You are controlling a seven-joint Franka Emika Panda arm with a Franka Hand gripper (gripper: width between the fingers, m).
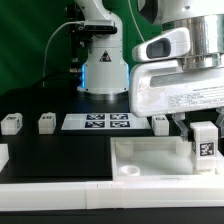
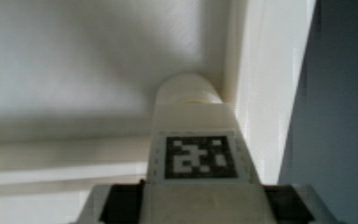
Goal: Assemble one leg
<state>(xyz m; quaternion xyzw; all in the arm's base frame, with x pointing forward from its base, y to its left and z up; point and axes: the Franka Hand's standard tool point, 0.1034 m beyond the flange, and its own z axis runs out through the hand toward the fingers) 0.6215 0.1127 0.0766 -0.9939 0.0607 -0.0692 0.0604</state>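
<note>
My gripper (image 1: 204, 128) is shut on a leg (image 1: 205, 143), a small white squarish post with a black-and-white tag, and holds it upright over the right end of the large white tray-like part (image 1: 150, 152). In the wrist view the leg (image 2: 199, 140) points down into the tray's corner (image 2: 247, 60), close to the tray's side wall; my fingers (image 2: 130, 205) press its two sides. Three more legs lie on the black table: two at the exterior view's left (image 1: 11, 123) (image 1: 46, 122) and one beside the gripper (image 1: 160, 123).
The marker board (image 1: 98, 122) lies flat in the middle of the table. A white robot base (image 1: 103, 68) stands behind it. A white block (image 1: 3, 155) sits at the exterior view's left edge. A round socket (image 1: 127, 171) shows in the tray's near corner.
</note>
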